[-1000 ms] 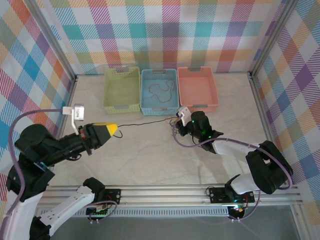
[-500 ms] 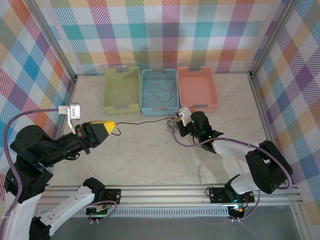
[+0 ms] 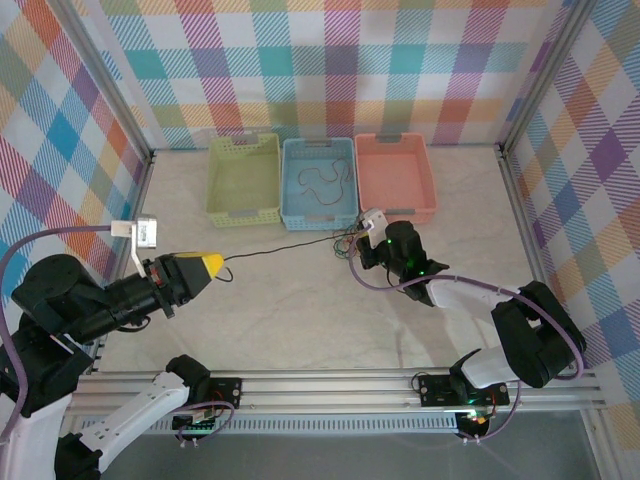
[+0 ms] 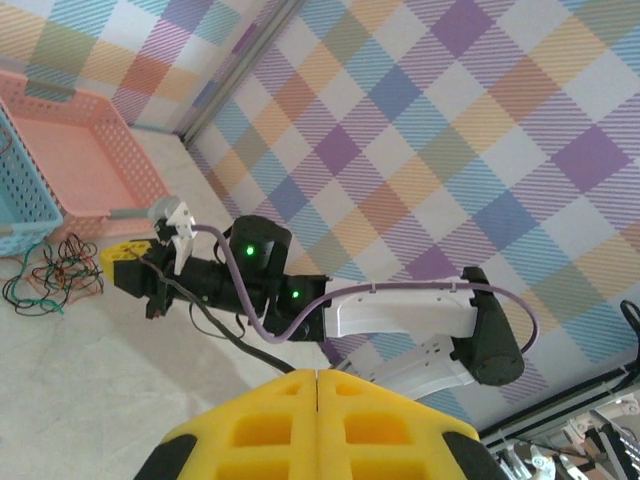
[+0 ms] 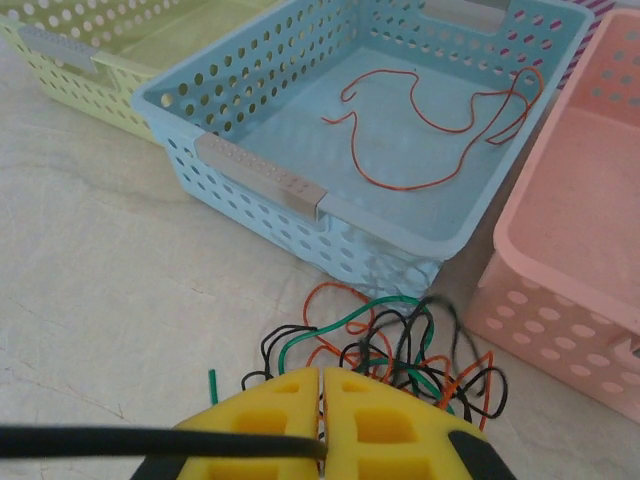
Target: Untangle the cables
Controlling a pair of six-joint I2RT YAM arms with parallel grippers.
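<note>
The left gripper [image 3: 212, 264] is seen with its yellow fingers [image 4: 270, 430] pressed together, and a black cable [image 3: 285, 249] is pinched at their seam. From there the cable is drawn nearly straight across the table [image 3: 300, 310] to the right gripper [image 3: 362, 243], whose pads [image 5: 270, 420] are likewise closed, apparently on the same strand (its end is blurred in the right wrist view, so the grip is judged, not certain). The tangle of cables [image 5: 390, 350], black, green and orange-red, is heaped just beyond the right gripper, touching the front wall of the blue basket [image 5: 260, 172]. One orange-red cable [image 5: 410, 186] is already laid inside that basket.

The strand is judged to be partly freed. With both ends clamped and little slack left, a further pull could tighten a loop inside the heap instead of releasing it, and the whole tangle could be dragged along the table. A thin wire could also slip from either pinch if the pull is uneven.
</note>
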